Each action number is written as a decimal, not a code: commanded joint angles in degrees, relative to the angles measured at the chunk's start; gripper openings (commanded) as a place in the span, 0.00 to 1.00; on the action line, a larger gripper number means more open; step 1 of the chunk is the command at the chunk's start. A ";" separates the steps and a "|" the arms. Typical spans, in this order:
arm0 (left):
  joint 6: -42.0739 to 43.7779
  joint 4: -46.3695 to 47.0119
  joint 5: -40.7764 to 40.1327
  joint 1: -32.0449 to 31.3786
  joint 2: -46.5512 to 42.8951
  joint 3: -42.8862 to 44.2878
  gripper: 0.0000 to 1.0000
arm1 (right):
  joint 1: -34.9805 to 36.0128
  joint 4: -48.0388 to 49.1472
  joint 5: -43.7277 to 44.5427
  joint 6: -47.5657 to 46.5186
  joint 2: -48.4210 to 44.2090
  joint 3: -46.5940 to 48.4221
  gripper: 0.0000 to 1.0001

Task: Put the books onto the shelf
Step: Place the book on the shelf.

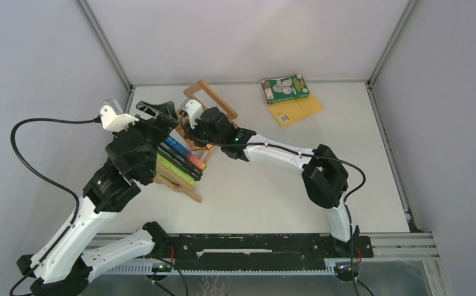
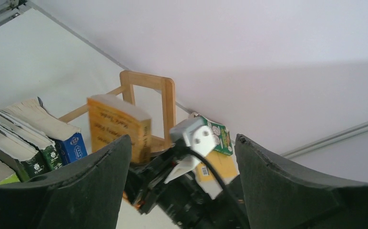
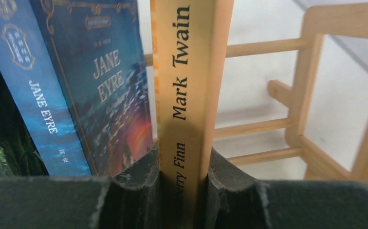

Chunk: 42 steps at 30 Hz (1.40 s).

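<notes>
My right gripper [image 3: 184, 176] is shut on the spine of a yellow book [image 3: 187, 86] and holds it upright inside the wooden shelf [image 3: 311, 71]. This yellow book [image 2: 115, 126] stands just right of a blue book [image 3: 101, 86]. Several more books [image 1: 180, 161] lean in the shelf's [image 1: 206, 92] left part. In the top view the right gripper [image 1: 193, 132] covers most of the held book. My left gripper [image 1: 158, 111] hovers open beside the shelved row, its fingers [image 2: 91, 186] wide apart with nothing between them. A green book with white circles [image 1: 285, 88] lies on a yellow-orange one [image 1: 298, 111] at the back right.
Grey walls close in the table on three sides, and the shelf stands near the back left corner. Both arms reach toward the shelf from opposite sides. A black cable [image 1: 32, 160] loops left of the left arm.
</notes>
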 commanded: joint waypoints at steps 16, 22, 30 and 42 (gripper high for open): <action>3.23 7.47 -1.89 -0.29 -0.40 -3.39 0.83 | 1.21 2.00 -6.34 2.44 7.56 7.57 0.00; 3.21 7.99 -1.94 -0.37 -0.56 -4.36 0.83 | 1.76 1.04 -6.99 2.68 8.56 7.71 0.00; 3.06 8.18 -1.86 -0.33 -1.06 -5.10 0.84 | 2.39 -1.15 -7.78 3.00 9.40 7.41 0.16; 2.60 8.18 -2.12 -0.29 -2.04 -5.04 0.84 | 3.55 -1.90 -7.36 3.14 6.12 4.66 0.47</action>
